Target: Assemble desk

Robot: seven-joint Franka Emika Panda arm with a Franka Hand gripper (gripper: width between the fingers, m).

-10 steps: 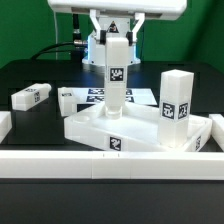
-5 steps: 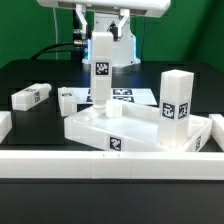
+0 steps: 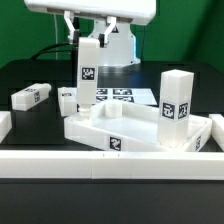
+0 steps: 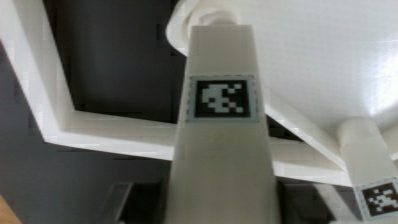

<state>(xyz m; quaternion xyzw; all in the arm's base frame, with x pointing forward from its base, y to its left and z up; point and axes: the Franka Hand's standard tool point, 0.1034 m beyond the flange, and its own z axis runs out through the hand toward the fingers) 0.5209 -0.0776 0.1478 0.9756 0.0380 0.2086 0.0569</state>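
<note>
while the gripper [image 3: 88,38] clasps it, leg [image 3: 87,78] hangs below.

The white desk top [image 3: 150,138] and white legs [image 3: 176,105] bear black-and-white square tags [image 3: 87,73] (the table [image 3: 35,68] is black).

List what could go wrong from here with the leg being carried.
1. The tool grips the held leg only at its upper end, so the long free length may swing or slip on contact.
2. The leg looks slightly off upright above the desk top; it may catch the rim instead of entering a corner socket.
3. Its lower end hangs near a loose leg lying on the table and might knock it.
</note>
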